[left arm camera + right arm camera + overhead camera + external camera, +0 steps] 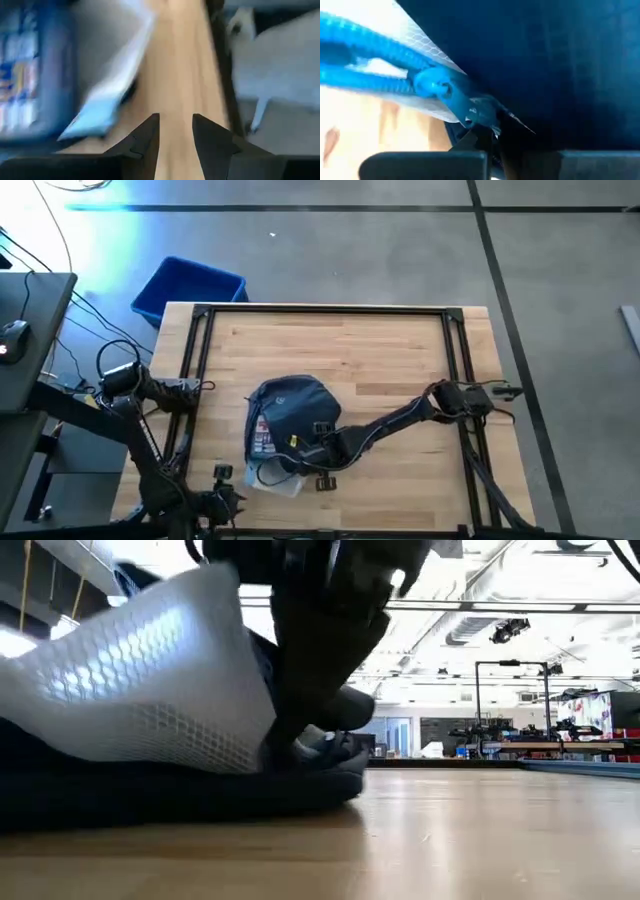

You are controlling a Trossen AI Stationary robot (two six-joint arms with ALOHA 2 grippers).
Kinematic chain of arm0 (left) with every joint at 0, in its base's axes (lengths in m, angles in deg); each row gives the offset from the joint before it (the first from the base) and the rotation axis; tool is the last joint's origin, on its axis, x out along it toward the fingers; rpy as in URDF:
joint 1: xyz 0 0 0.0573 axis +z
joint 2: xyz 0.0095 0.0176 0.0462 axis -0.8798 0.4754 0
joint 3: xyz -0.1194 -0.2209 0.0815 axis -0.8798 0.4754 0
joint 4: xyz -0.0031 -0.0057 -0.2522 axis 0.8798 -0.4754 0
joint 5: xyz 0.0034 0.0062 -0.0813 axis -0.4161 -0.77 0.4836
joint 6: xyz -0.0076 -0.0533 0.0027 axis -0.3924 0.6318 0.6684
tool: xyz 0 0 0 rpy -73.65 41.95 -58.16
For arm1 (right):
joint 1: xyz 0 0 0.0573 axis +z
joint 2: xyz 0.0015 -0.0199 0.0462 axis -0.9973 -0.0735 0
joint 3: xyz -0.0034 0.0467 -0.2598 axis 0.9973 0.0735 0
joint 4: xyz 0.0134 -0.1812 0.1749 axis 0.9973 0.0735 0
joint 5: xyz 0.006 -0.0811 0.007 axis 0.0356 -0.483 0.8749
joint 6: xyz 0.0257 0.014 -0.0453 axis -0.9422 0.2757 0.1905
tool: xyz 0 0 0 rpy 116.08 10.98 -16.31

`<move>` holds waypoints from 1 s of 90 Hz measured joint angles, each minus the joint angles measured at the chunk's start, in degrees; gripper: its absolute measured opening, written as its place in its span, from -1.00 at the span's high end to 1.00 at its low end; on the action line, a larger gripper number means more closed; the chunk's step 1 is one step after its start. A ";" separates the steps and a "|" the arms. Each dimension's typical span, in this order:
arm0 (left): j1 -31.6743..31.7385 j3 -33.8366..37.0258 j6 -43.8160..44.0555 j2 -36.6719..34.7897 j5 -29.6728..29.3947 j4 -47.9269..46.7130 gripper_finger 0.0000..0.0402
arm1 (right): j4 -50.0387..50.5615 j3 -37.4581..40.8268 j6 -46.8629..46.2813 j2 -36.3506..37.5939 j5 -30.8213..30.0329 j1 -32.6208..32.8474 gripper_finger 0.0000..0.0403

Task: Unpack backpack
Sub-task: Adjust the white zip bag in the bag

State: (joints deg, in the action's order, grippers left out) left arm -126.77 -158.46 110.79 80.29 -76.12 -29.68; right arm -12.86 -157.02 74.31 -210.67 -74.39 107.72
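Right gripper (322, 455), fingers seemingly pinched at the zipper, works at the single backpack (292, 408) near the table's (380, 350) front edge; left gripper (218, 502) waits there, slightly spread.

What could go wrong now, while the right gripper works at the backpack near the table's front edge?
1. The right gripper is closed at the zipper area of the backpack; a pull may drag the whole soft bag instead of opening it.
2. The clear pouch sticks out beside the gripper and lies near the table's front edge, so it may slide off.
3. The left gripper, open, is low near the bag; the arms may collide.
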 joint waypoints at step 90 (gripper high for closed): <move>13.94 6.42 -18.62 6.58 -8.73 14.39 0.65 | -14.55 -0.07 0.02 4.23 -2.48 -5.27 1.00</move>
State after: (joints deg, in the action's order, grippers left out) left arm -112.84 -152.04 92.17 86.87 -84.85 -15.29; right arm -27.40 -157.09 74.32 -206.44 -76.86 102.45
